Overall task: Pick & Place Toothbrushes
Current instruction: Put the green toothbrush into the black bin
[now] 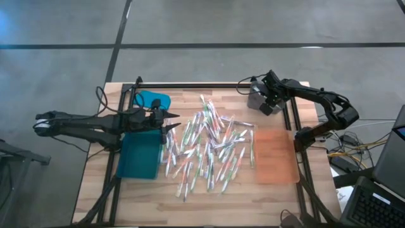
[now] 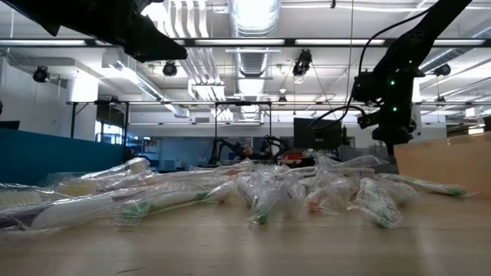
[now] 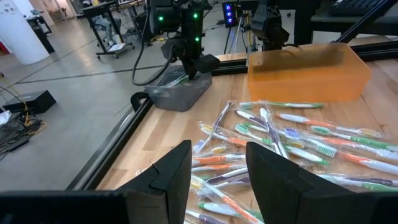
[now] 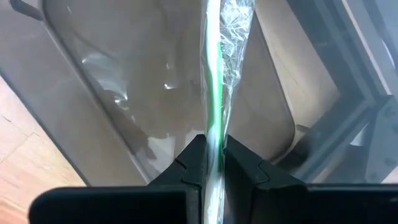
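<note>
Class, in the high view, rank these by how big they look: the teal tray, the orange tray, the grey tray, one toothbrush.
1. Orange tray and teal tray: they look alike, so no ranking between them.
2. Grey tray, partly hidden by the right gripper.
3. One toothbrush.

Wrapped toothbrushes (image 1: 205, 149) heaped mid-desk between trays; one green-striped toothbrush (image 4: 214, 93) hangs over far-right grey tray.
</note>
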Robot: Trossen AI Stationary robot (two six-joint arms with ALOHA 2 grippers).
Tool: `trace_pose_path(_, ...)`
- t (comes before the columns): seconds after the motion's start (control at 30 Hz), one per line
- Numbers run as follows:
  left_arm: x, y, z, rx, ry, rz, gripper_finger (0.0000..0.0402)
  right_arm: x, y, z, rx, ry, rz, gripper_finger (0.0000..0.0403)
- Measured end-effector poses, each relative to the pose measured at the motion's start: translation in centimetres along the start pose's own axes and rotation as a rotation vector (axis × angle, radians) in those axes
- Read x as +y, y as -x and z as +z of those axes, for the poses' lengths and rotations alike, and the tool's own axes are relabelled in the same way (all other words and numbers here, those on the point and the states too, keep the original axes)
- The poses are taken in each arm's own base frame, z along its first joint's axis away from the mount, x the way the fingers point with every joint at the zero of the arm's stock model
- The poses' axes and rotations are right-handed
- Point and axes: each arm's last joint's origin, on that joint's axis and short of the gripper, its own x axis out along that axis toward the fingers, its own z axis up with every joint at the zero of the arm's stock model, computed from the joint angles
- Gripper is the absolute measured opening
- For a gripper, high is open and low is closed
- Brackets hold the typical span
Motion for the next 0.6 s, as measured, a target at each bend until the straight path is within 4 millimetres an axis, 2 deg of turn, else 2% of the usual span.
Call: trace_pose_path(0.6,0.00,0.00,0.00,0.000,0.000,0.000,0.0159,0.11,0.00,-0.19,0.016,-0.025,0.024,0.0107)
